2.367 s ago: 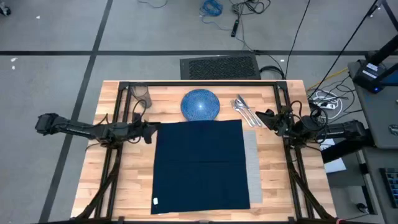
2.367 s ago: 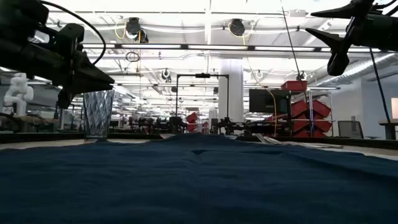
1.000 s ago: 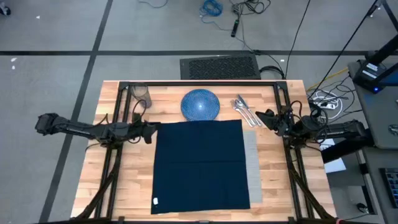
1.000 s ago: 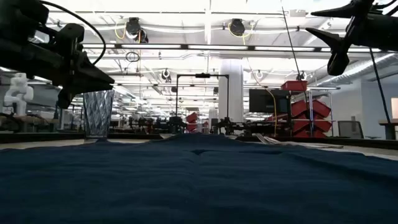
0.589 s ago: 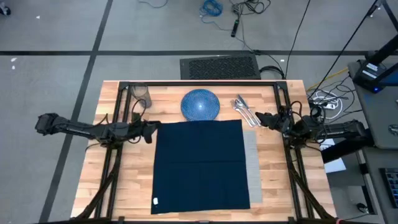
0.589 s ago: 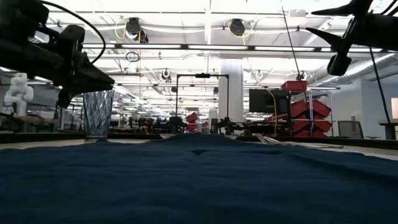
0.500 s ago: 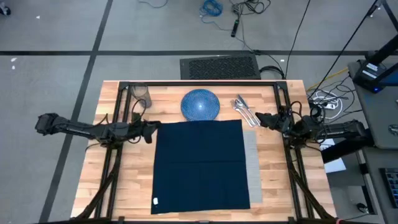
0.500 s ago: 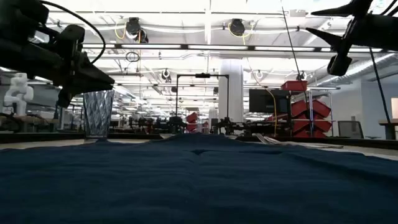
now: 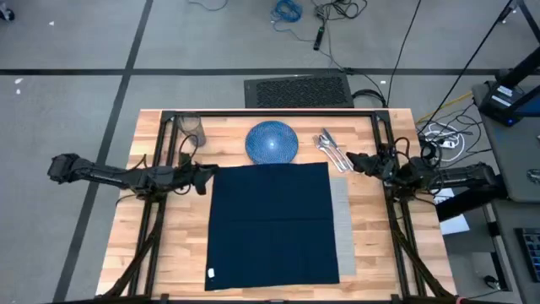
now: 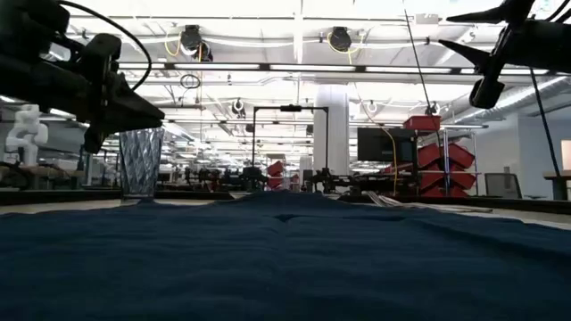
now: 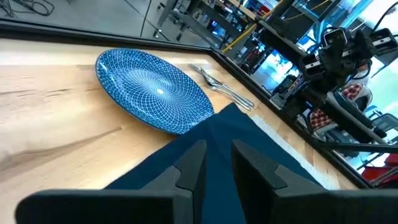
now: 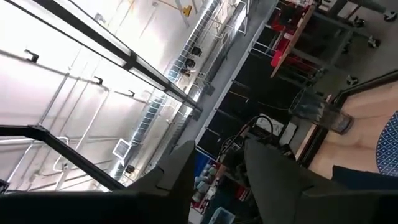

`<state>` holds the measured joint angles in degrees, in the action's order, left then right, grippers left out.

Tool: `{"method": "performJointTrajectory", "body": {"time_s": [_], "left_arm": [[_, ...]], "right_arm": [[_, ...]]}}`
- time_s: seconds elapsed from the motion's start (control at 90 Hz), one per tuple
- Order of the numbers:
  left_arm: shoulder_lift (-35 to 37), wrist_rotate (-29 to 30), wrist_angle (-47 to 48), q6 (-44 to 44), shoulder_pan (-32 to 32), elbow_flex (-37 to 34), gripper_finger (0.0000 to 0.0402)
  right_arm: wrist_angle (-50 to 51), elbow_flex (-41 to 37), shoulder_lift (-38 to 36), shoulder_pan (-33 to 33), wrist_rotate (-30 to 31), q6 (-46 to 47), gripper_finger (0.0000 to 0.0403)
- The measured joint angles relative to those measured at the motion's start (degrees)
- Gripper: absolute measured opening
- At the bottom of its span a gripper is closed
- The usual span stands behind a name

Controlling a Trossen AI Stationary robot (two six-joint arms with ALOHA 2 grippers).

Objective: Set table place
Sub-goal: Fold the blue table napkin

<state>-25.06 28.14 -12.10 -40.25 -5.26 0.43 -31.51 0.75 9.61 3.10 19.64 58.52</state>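
A navy napkin lies spread flat over the grey placemat, of which only a strip shows on the right. The blue plate sits on the table just beyond the napkin's far edge. The cutlery lies to the plate's right, and the glass stands at the far left. My left gripper hovers open by the napkin's far left corner. My right gripper hovers open above the table beside the cutlery, with nothing between its fingers.
The black metal frame edges the table's far side and runs down both sides under the arms. Bare wood shows to the left of the napkin and along the right edge.
My right gripper has shifted a little upward and toward the cutlery. Nothing on the table has moved.
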Motion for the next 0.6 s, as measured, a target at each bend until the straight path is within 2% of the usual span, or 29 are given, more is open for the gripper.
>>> {"method": "performJointTrajectory", "body": {"time_s": [0.167,0.278,0.433,0.6], "left_arm": [[0.0,-4.8,-3.2,-5.2,0.0,0.4,0.0060],[0.0,-9.3,-4.0,-4.7,0.0,5.3,0.0060],[-0.4,-9.8,2.5,7.7,0.1,19.0,0.0060],[-5.2,-6.2,20.5,20.1,2.5,38.7,0.0060]], "right_arm": [[-1.2,0.6,0.0,0.0,-0.5,1.9,0.0128],[1.8,6.0,1.2,0.0,-0.5,-0.9,0.0128],[20.6,23.3,7.0,-1.9,-2.3,-7.8,0.0128],[43.1,48.2,18.6,-5.1,-7.7,-17.6,0.0128]]}}
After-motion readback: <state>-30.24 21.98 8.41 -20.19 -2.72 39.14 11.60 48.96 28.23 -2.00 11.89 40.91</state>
